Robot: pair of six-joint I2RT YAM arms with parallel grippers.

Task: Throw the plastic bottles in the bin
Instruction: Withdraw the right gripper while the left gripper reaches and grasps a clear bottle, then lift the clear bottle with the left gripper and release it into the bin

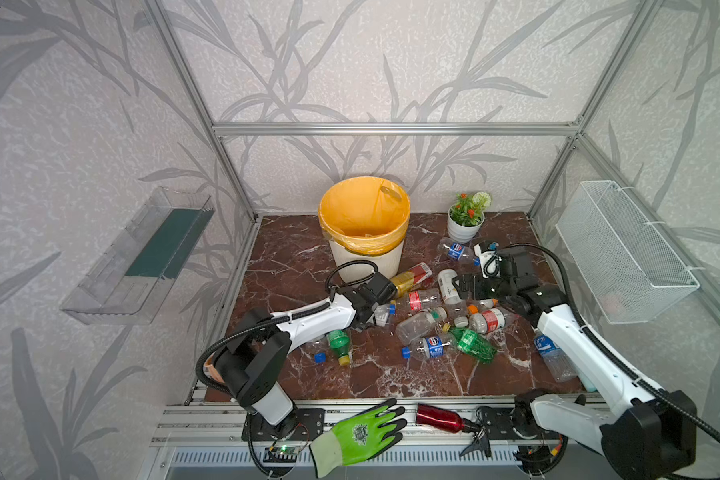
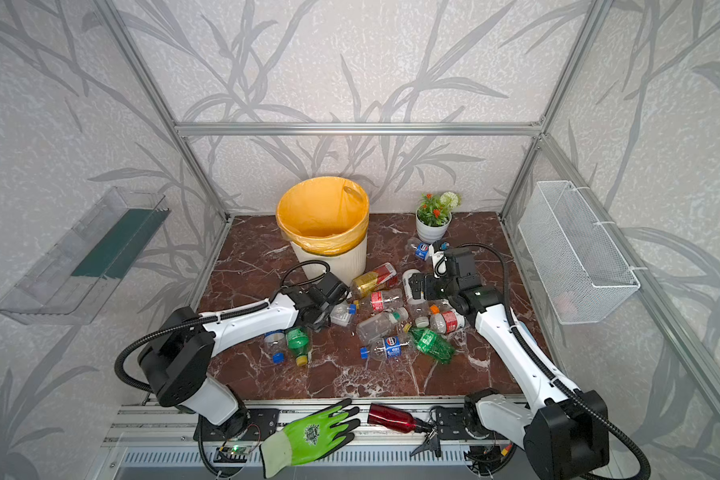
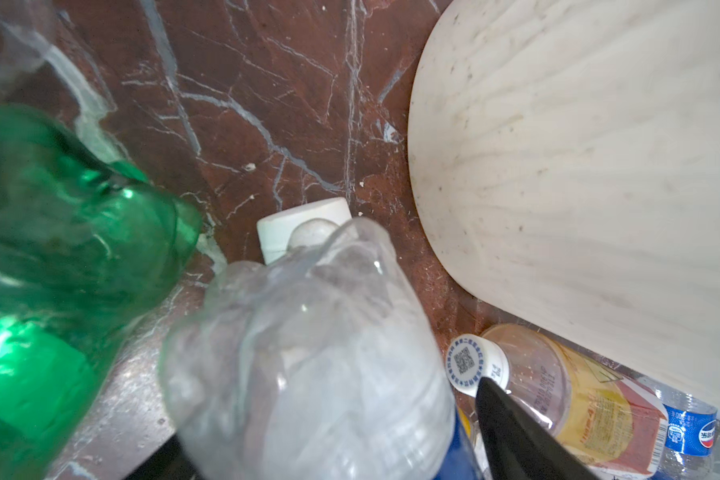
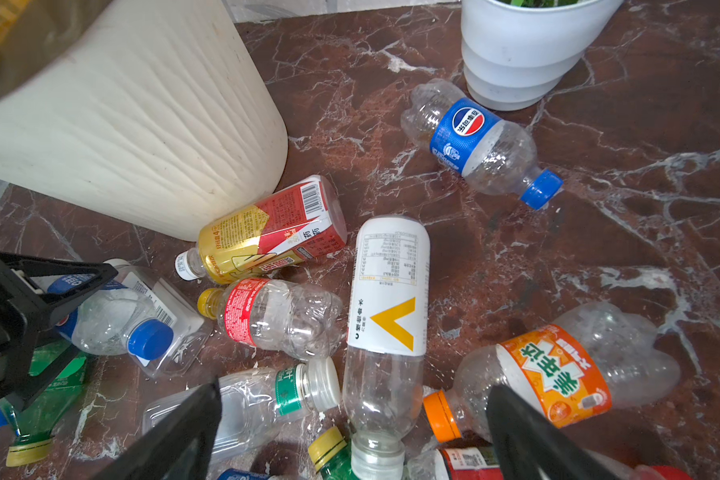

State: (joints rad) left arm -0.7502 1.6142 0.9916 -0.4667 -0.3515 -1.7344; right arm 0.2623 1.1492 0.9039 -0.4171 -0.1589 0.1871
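Several plastic bottles [image 1: 429, 316] lie scattered on the marble floor in front of the bin [image 1: 366, 257], whose yellow liner hangs over its rim. My left gripper [image 1: 381, 313] has its jaws on either side of a clear blue-capped bottle [image 4: 113, 320] next to the bin's wall [image 3: 578, 166]. That bottle's base [image 3: 308, 353] fills the left wrist view and hides one finger, so the hold is unclear. My right gripper [image 4: 350, 395] hangs open above the pile, over the neck of a white-labelled bottle [image 4: 387, 299], with an orange-labelled bottle [image 4: 558, 374] beside it.
A white flower pot [image 1: 464, 228] stands to the right of the bin with a blue-labelled bottle [image 4: 474, 141] at its foot. A green bottle [image 3: 51, 249] lies under my left arm. A red metal bottle [image 1: 439, 417] and green glove [image 1: 362, 434] rest on the front rail. A wire basket [image 1: 624, 253] hangs on the right wall.
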